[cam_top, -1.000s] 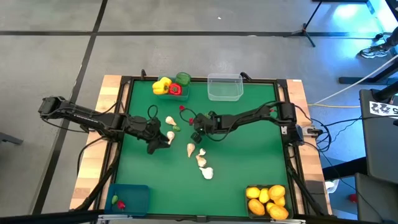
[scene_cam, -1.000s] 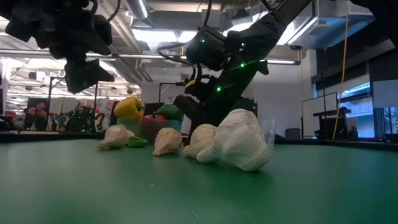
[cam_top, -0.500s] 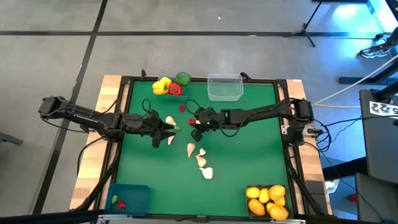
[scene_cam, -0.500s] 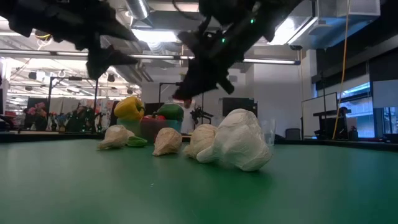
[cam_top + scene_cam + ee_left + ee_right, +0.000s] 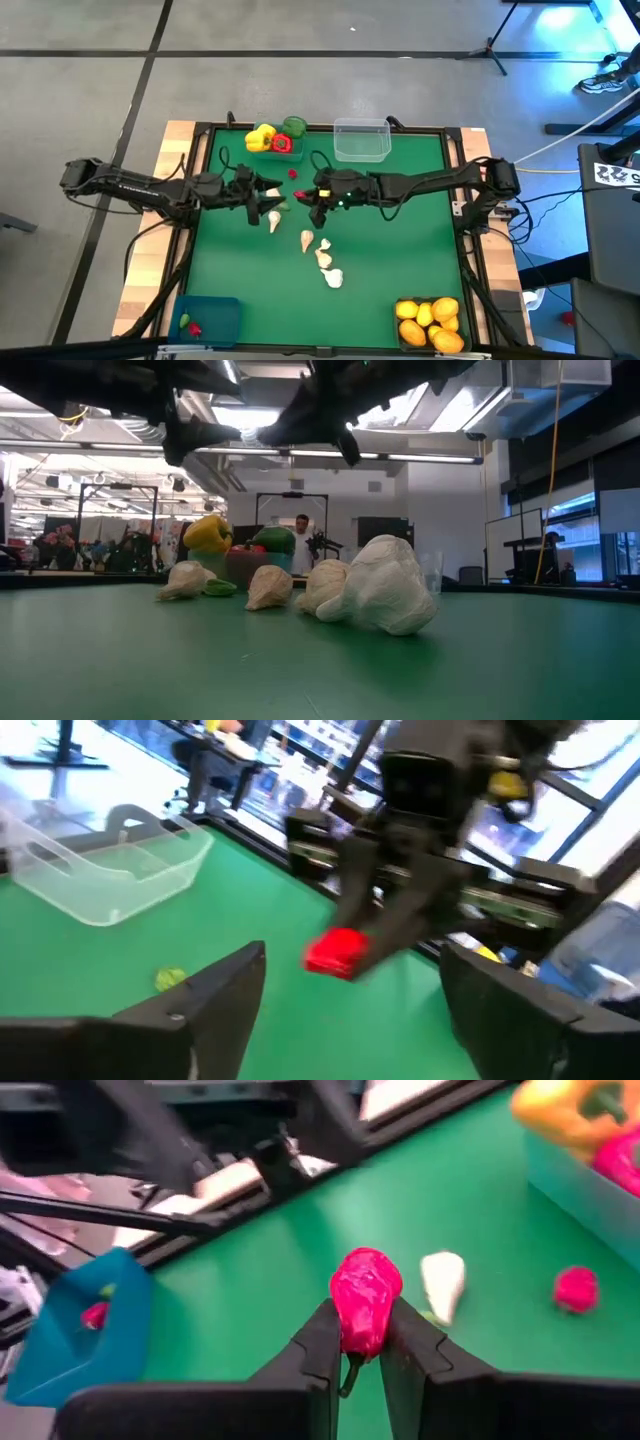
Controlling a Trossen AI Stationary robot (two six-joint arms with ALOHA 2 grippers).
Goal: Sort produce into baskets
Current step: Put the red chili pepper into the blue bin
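Left gripper [image 5: 262,192] spread wide above garlic bulbs [image 5: 272,205] mid-counter [image 5: 400,250]. Right gripper [image 5: 312,196] just beside, raised, pinching a small red pepper [image 5: 364,1295]. Clear bin [image 5: 361,140] behind; citrus-filled bin [image 5: 430,322] near right corner; blue bin [image 5: 207,320] near left.

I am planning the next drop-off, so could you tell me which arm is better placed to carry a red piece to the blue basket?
Left: it is on the blue basket's side, and its open, empty gripper faces the small red piece the right gripper pinches.
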